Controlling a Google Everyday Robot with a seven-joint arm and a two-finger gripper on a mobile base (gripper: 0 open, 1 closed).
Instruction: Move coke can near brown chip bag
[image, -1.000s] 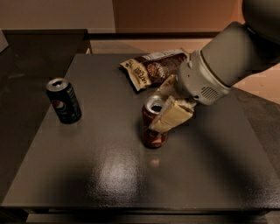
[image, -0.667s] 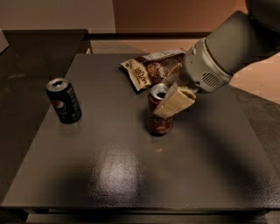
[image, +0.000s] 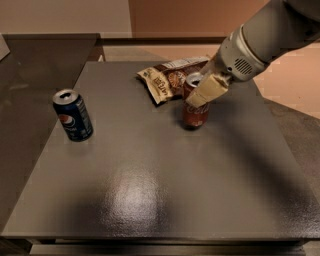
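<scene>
The gripper (image: 197, 95) reaches in from the upper right on a thick grey-white arm (image: 252, 45). It is clamped on the upper part of the coke can (image: 195, 116). One pale finger (image: 206, 90) lies slantwise across the can's front just under the silver rim, and the other is hidden behind the can. The can stands upright toward the far side of the dark tabletop (image: 150, 175). Whether its base rests on the surface or is barely off it cannot be told. The brown chip bag (image: 167, 79) lies flat just behind and left of the can, very close to it. A blue Pepsi can (image: 73, 116) stands upright well apart, near the left edge.
</scene>
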